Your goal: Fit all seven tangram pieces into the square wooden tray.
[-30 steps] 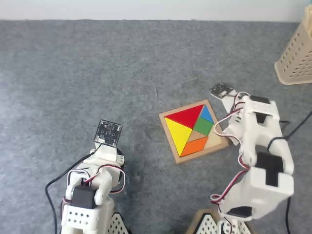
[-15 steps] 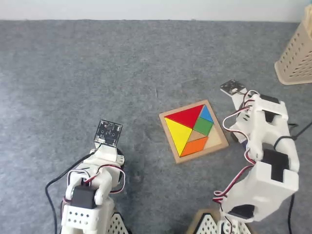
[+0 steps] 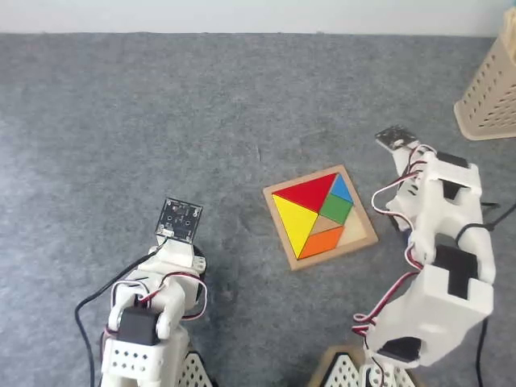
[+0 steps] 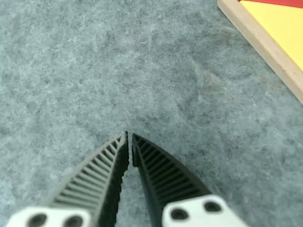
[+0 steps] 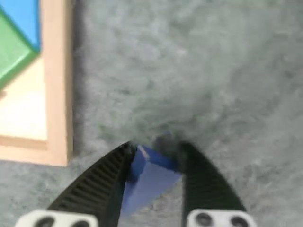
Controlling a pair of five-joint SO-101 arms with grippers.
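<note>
Robotics lab setup: grey felt-covered counter carrying white left arm and right arm, with beige perforated basket.

Two white plastic arms with black servo blocks, red, white and black cables, and black ribbed gripper fingers.

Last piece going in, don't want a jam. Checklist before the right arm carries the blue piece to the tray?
1. Grip on dark blue tangram piece by right gripper: not yet, right finger still moving.
2. Free slot in square wooden tray: ok, bare wood at the corner beside the right arm.
3. Piece lifted off grey felt mat: cannot tell.
4. Piece angle matches slot: cannot tell.
5. Tray clear of left gripper: ok, shut, over felt beside the tray.
</note>
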